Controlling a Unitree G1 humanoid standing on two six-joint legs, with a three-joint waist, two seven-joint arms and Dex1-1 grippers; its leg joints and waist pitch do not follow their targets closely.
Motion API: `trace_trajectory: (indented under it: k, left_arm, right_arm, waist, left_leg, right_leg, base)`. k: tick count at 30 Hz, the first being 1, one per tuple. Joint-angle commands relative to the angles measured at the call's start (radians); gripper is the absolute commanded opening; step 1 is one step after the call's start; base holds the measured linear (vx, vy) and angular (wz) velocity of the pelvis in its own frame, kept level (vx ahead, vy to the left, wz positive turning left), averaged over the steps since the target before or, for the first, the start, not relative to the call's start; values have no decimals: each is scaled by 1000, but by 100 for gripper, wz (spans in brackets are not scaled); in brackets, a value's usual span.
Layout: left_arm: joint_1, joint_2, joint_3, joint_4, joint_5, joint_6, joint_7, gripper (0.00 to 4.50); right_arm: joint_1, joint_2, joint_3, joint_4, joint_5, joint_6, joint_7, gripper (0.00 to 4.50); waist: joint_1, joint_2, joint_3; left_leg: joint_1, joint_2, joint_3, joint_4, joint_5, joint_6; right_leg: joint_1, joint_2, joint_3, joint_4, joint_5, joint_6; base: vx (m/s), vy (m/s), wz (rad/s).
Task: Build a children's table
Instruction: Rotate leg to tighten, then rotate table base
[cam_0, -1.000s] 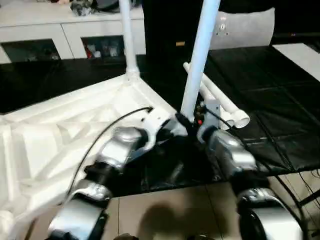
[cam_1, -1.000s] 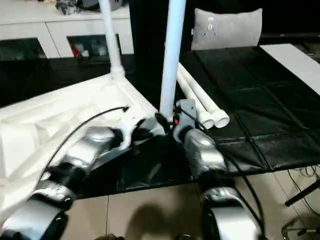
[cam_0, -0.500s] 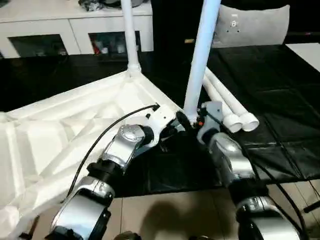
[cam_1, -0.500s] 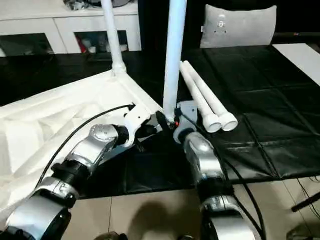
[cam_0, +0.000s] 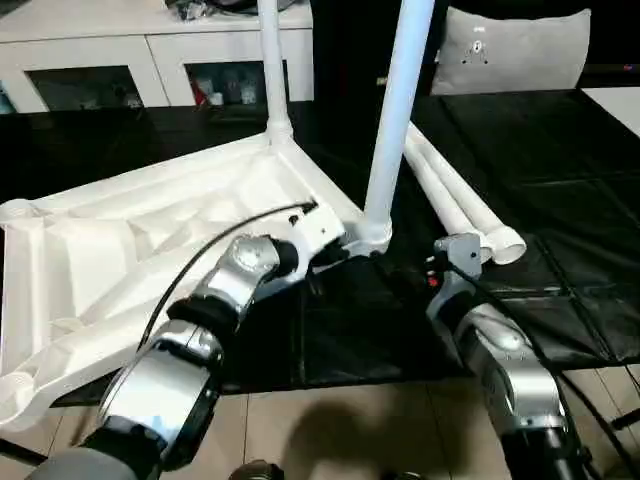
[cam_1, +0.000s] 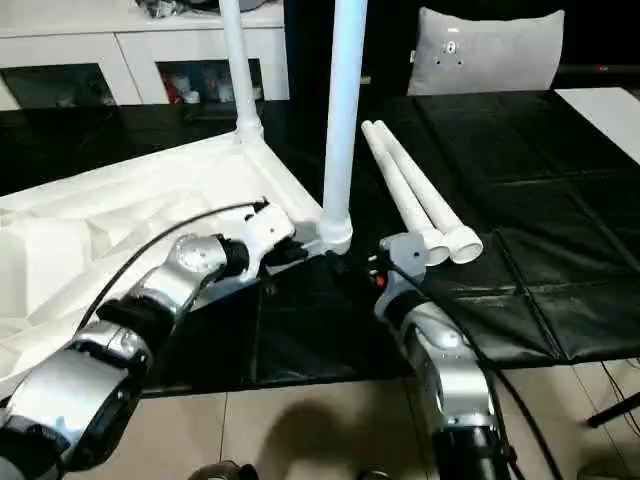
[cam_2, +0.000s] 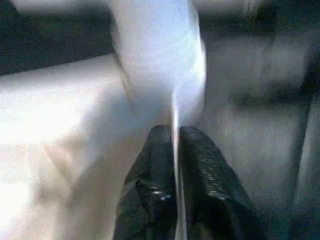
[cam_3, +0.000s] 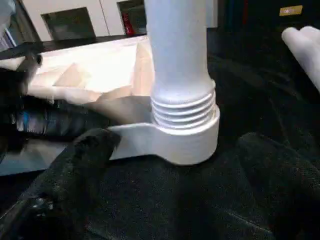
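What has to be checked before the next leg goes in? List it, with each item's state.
1. Right end effector clear of the near leg: ok, fingers spread wide, touching nothing.
2. Near leg fully seated: cannot tell; thread rings show above the corner socket.
3. Near leg upright: ok.
4. Left end effector free: cannot tell; fingers closed at the tabletop beside that socket, possibly pinching its edge.
5. Far leg standing in its corner: ok.
6. Loose legs within reach: probably ok, two side by side on the black mat, beside the right arm.
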Motion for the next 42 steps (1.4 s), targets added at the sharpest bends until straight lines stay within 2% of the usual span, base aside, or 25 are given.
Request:
trace_trajectory:
  k: [1, 2, 3, 6, 8, 9, 10, 11, 12, 13, 14, 15, 16, 17, 18, 19, 20, 22, 23, 26, 27, 30, 33, 39, 42]
  left_arm:
    - [-24, -3, 30, -44, -49, -26, -22, 76]
    - [-10, -4, 32, -58, -55, -34, -21, 88]
    - [5, -5, 39, -68, -66, -36, -23, 93]
    - [65, 1, 65, -131, -89, -18, 15, 105]
    - [77, 2, 78, -144, -93, 5, 28, 120]
    - [144, 19, 94, -251, -92, 72, 69, 120]
    - [165, 24, 98, -286, -93, 92, 77, 120]
    - [220, 36, 103, -376, -93, 124, 91, 120]
    - [339, 43, 126, -573, -113, 225, 123, 120]
    - [410, 45, 143, -682, -123, 288, 146, 120]
    - [425, 45, 147, -705, -124, 300, 152, 120]
    - [467, 50, 146, -759, -122, 317, 156, 120]
    - [507, 60, 139, -806, -109, 334, 153, 120]
    - [560, 81, 120, -860, -91, 339, 134, 120]
    - [569, 87, 115, -870, -89, 343, 126, 120]
    - [622, 129, 75, -936, -83, 359, 68, 120]
    - [630, 145, 64, -956, -98, 365, 40, 120]
    - [626, 176, 57, -997, -137, 424, -1, 120]
    - [626, 187, 54, -1019, -146, 455, -10, 120]
    - [625, 272, 27, -1069, -137, 505, -94, 120]
    - [624, 333, 9, -1094, -138, 559, -158, 120]
    - [623, 413, -28, -1114, -107, 590, -221, 120]
    - [603, 509, -60, -1137, -96, 704, -278, 120]
    - [561, 541, -92, -1104, -51, 759, -260, 120]
    - [507, 486, -89, -1024, -24, 759, -191, 120]
  right_arm:
    - [1, 0, 7, -39, 14, 28, -13, 450]
    - [0, -2, 9, -42, 7, 30, -18, 450]
    - [1, -3, 12, -47, 3, 35, -22, 450]
    - [12, -7, 29, -84, 3, 56, -16, 450]
    - [18, -7, 35, -103, 6, 67, -9, 450]
    - [30, -18, 49, -139, 1, 123, -9, 450]
    - [34, -22, 54, -150, -1, 140, -10, 450]
    - [42, -31, 64, -169, -7, 164, -8, 450]
    - [60, -49, 84, -200, -20, 183, -4, 450]
    - [72, -53, 92, -215, -19, 189, 0, 450]
    - [75, -53, 94, -218, -19, 190, 0, 450]
    - [80, -55, 96, -222, -19, 191, -1, 450]
    - [84, -56, 98, -222, -20, 186, 1, 450]
    - [88, -60, 104, -223, -14, 179, 15, 450]
    - [88, -61, 105, -223, -14, 176, 19, 450]
    - [89, -70, 117, -220, -12, 155, 45, 450]
    - [86, -74, 121, -218, -2, 153, 63, 450]
    - [79, -95, 135, -219, 5, 151, 101, 450]
    - [77, -105, 141, -222, 4, 152, 110, 450]
    - [72, -142, 165, -227, 12, 154, 170, 450]
    - [68, -156, 170, -233, 23, 165, 197, 450]
    - [62, -172, 178, -234, 28, 173, 226, 450]
    - [59, -190, 194, -226, 20, 169, 252, 450]
    - [50, -188, 196, -215, 22, 165, 245, 450]
    - [43, -184, 196, -207, 20, 164, 238, 450]
  waist:
    - [2, -15, -81]
    - [1, -16, -79]
    - [-2, -24, -77]
    - [-6, -27, -72]
    - [-8, -27, -72]
    - [-10, -27, -73]
    - [-10, -27, -71]
    - [-11, -25, -72]
    - [-13, -23, -76]
    - [-16, -24, -76]
    - [-20, -23, -71]
    - [-23, -22, -70]
    - [-20, -20, -69]
    - [-23, -48, -62]
    - [-17, -39, -65]
    - [-15, -40, -62]
    - [-14, -34, -62]
    - [-19, -37, -58]
    - [-20, -40, -56]
    - [-20, -34, -55]
    - [-24, -39, -54]
    - [-29, -37, -54]
    - [-34, -31, -58]
    - [-36, -30, -62]
    - [-35, -30, -62]
  left_leg:
    - [23, 52, -20, -63, -195, 83]
    - [22, 52, -19, -63, -205, 83]
    - [20, 50, -19, -64, -219, 82]
    - [19, 48, -18, -67, -245, 72]
    - [20, 49, -18, -68, -254, 66]
    - [23, 52, -20, -69, -256, 59]
    - [19, 52, -21, -71, -256, 60]
    - [22, 54, -20, -71, -258, 57]
    - [21, 64, -24, -73, -240, 48]
    - [23, 70, -22, -73, -232, 49]
    - [20, 64, -18, -73, -240, 57]
    - [24, 56, -15, -71, -268, 52]
    - [26, 59, -17, -72, -286, 39]
    - [26, 57, -14, -75, -319, 34]
    - [27, 58, -21, -75, -322, 27]
    - [27, 61, -23, -80, -331, 17]
    - [28, 63, -26, -83, -340, 11]
    - [42, 62, -25, -87, -410, -25]
    - [40, 61, -27, -90, -429, -35]
    - [39, 58, -29, -92, -456, -42]
    - [38, 54, -28, -91, -460, -40]
    - [38, 53, -30, -90, -450, -36]
    - [40, 54, -28, -89, -429, -42]
    - [42, 53, -23, -84, -387, -39]
    - [42, 51, -21, -82, -382, -38]
  right_leg:
    - [56, -64, 37, -60, -218, -209]
    - [55, -63, 37, -60, -224, -208]
    - [57, -63, 36, -62, -250, -199]
    - [58, -65, 37, -71, -336, -169]
    - [55, -62, 38, -73, -356, -152]
    - [56, -61, 38, -69, -354, -152]
    - [57, -62, 38, -71, -360, -151]
    - [53, -60, 39, -71, -359, -151]
    - [60, -63, 41, -58, -312, -166]
    - [58, -63, 42, -52, -274, -181]
    - [51, -57, 42, -61, -289, -177]
    - [47, -53, 41, -69, -340, -163]
    - [44, -54, 42, -73, -375, -147]
    - [39, -50, 41, -84, -440, -117]
    - [43, -58, 42, -76, -457, -109]
    - [39, -59, 44, -81, -490, -88]
    - [38, -60, 45, -81, -497, -80]
    - [26, -49, 46, -84, -497, -65]
    - [28, -47, 47, -81, -475, -70]
    - [30, -49, 49, -81, -469, -74]
    - [32, -50, 50, -82, -485, -67]
    - [32, -51, 51, -81, -499, -68]
    - [33, -50, 53, -72, -446, -93]
    - [38, -46, 53, -62, -343, -144]
    - [39, -45, 53, -63, -341, -146]
  base:
    - [0, 0, 0]
    - [0, 0, 0]
    - [0, 0, 0]
    - [0, 0, 0]
    - [0, 0, 0]
    - [0, 0, 0]
    - [0, 0, 0]
    - [0, 0, 0]
    - [0, 0, 0]
    - [0, 0, 0]
    - [0, 0, 0]
    - [0, 0, 0]
    - [0, 0, 0]
    - [0, 0, 0]
    - [0, 0, 0]
    - [0, 0, 0]
    - [0, 0, 0]
    - [0, 0, 0]
    - [0, 0, 0]
    - [0, 0, 0]
    - [0, 0, 0]
    - [0, 0, 0]
    - [0, 0, 0]
    - [0, 0, 0]
    - [0, 0, 0]
